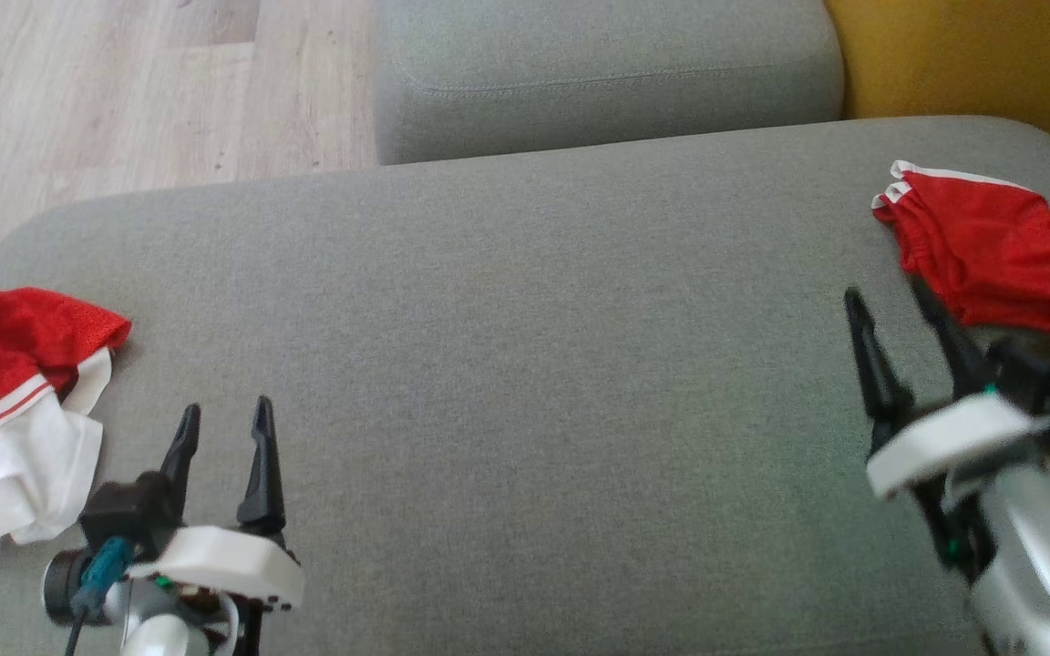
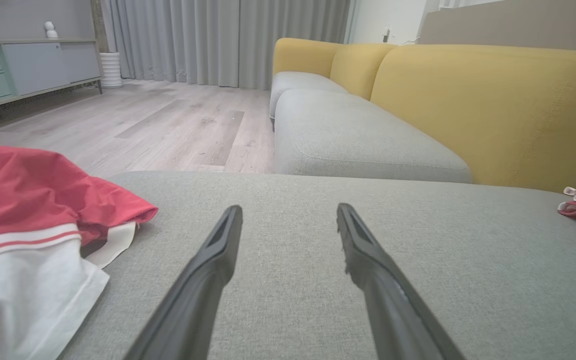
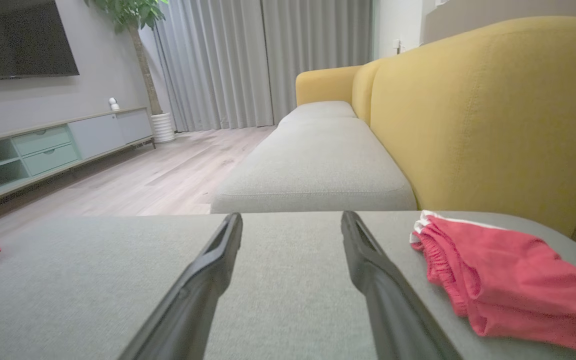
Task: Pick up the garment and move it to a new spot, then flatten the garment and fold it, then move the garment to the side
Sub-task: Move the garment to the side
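A grey woven sofa cushion carried two soft garments. The left fingers, spread wide and empty, stood just right of a crumpled red-and-white garment. The right fingers, likewise apart and empty, pointed just left of the folded red shorts. The right wrist view added a smooth yellow backrest and pleated curtains.
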`<state>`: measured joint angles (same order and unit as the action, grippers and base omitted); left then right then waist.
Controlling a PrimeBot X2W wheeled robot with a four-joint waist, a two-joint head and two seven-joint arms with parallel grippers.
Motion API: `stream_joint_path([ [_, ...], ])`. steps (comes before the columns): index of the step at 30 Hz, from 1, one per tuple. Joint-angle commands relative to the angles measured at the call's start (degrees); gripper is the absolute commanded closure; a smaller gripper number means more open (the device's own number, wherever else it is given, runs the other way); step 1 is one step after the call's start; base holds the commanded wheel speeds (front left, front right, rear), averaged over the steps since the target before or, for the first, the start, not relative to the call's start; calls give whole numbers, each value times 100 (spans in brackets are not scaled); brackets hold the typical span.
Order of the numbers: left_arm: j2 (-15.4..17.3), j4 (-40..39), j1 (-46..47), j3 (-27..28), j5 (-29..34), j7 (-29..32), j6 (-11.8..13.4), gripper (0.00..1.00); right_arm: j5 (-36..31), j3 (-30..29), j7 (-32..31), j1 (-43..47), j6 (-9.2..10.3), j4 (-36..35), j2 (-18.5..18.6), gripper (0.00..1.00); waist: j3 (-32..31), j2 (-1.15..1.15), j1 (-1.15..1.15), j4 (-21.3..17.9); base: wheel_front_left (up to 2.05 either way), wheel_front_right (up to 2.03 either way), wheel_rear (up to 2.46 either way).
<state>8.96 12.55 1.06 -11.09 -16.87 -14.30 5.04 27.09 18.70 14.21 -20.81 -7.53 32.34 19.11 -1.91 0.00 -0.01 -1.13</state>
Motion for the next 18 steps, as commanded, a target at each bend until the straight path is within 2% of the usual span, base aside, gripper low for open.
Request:
stream_joint_path([
  [1,31,-259,165,296,8,-69,13,0,-204,-123,73,189,4,-461,-53,0,15,0,1,12,0,0,0],
  [5,-107,-393,-11,410,110,-69,-34,0,-662,-712,76,1024,4,-1307,-409,0,68,0,1,18,0,0,0],
  [8,-210,-434,-84,449,178,-69,-98,0,-948,-1018,77,1429,4,-1617,-620,0,105,0,1,15,0,0,0],
  [18,-386,-359,-23,589,359,-69,-325,0,-1355,-1309,-163,1770,4,-2140,-894,0,143,0,1,63,0,0,0],
])
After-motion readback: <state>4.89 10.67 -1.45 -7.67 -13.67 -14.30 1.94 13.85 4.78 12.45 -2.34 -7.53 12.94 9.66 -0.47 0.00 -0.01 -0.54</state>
